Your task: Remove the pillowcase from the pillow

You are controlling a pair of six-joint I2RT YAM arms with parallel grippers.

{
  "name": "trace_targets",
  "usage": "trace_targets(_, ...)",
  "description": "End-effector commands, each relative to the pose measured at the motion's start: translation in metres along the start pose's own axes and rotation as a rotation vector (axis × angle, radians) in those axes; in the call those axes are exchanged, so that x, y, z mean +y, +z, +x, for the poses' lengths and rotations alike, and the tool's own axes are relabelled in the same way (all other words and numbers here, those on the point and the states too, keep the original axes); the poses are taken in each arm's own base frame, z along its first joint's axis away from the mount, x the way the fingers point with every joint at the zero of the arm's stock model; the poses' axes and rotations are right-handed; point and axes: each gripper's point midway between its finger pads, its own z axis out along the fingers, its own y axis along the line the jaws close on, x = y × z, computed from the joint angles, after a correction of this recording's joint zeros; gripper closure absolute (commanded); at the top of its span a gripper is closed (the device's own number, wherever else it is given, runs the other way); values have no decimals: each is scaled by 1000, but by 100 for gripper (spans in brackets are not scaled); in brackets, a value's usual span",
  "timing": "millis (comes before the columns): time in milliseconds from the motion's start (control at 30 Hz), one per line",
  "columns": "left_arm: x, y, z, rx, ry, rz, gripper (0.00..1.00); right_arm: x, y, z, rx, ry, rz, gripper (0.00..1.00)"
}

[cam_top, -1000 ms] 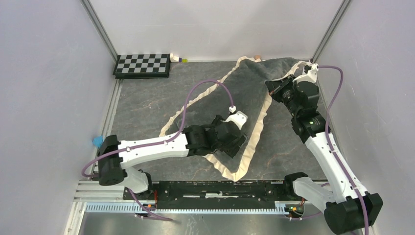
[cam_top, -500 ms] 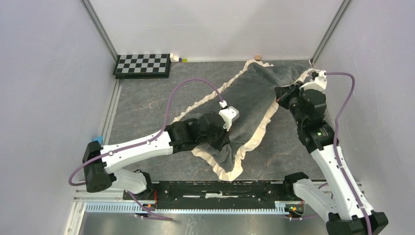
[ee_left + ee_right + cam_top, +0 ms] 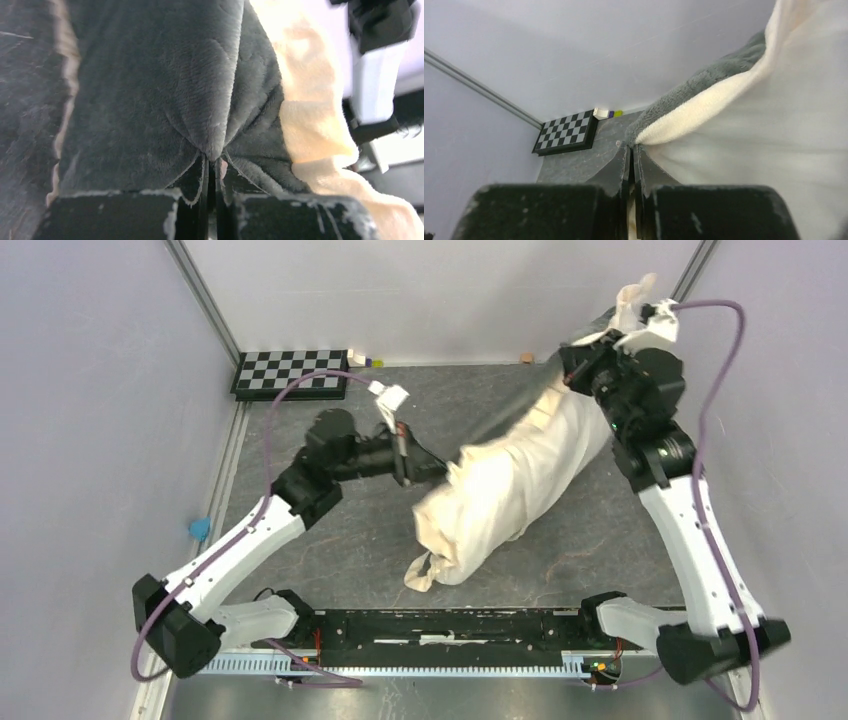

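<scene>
The pillowcase [image 3: 510, 480] hangs as a bunched cream bundle slanting from upper right down to the table's near middle, its frilled end trailing low. My right gripper [image 3: 578, 355] is raised high at the back right and is shut on the cover's top edge. In the right wrist view the jaws [image 3: 631, 149] pinch grey plush with its cream border [image 3: 704, 85]. My left gripper [image 3: 443, 468] reaches in from the left, shut on a fold of the grey quilted face [image 3: 150, 90] at its tips [image 3: 212, 162]. The pillow is hidden; I cannot tell it apart from the cream fabric.
A checkerboard [image 3: 292, 373] lies at the back left, with small blocks [image 3: 365, 360] beside it and a tan piece [image 3: 526, 357] by the back wall. A blue object [image 3: 199, 529] sits at the left edge. Pale walls enclose the dark table [image 3: 330, 530].
The left gripper went from open to shut on the grey fabric and rose. The right arm rose, lifting the flat cover into a hanging cream bundle.
</scene>
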Motion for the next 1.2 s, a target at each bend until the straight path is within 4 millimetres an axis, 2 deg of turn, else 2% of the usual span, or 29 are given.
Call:
trace_targets(0,21,-45,-36,-135,-223,100,98,31,50,16,-13,48,-170,93)
trace_targets(33,37,-57,-46,-195,-284,110,98,30,62,30,9,56,-169,79)
trace_targets(67,54,-68,-51,-249,-354,122,98,30,68,43,37,57,-175,57)
trace_targets(100,71,-79,-56,-290,-399,122,97,29,75,58,78,47,-182,40)
trace_targets(133,94,-84,-52,-302,-446,90,94,26,78,68,105,37,-176,27)
trace_targets(200,140,-93,-41,-309,-496,-5,86,16,76,82,122,13,-160,12)
trace_targets(233,158,-94,-33,-301,-510,-50,78,9,73,86,106,2,-152,4)
trace_targets(333,202,-94,-5,-263,-510,-209,55,-5,55,94,53,-73,-164,2)
trace_targets(433,222,-104,8,-266,-459,-367,35,-12,34,95,-9,-191,-208,2)
trace_targets(467,228,-111,5,-282,-417,-442,29,-16,28,100,-10,-225,-216,2)
trace_targets(533,227,-131,-2,-309,-344,-583,16,-19,14,108,-4,-310,-254,2)
trace_targets(633,224,-165,-16,-405,-271,-781,1,-20,-4,138,74,-363,-337,2)
trace_targets(733,216,-199,-24,-528,-233,-931,0,-21,-17,172,188,-342,-410,2)
trace_targets(833,203,-225,-20,-634,-238,-1008,0,-20,-25,194,280,-333,-455,2)
trace_targets(900,190,-221,-14,-637,-227,-954,0,-24,-27,198,316,-328,-439,2)
trace_targets(1033,159,-193,17,-503,-319,-764,0,-26,-36,209,375,-256,-427,2)
trace_targets(1167,144,-181,49,-437,-408,-660,0,-17,-59,238,505,-209,-511,5)
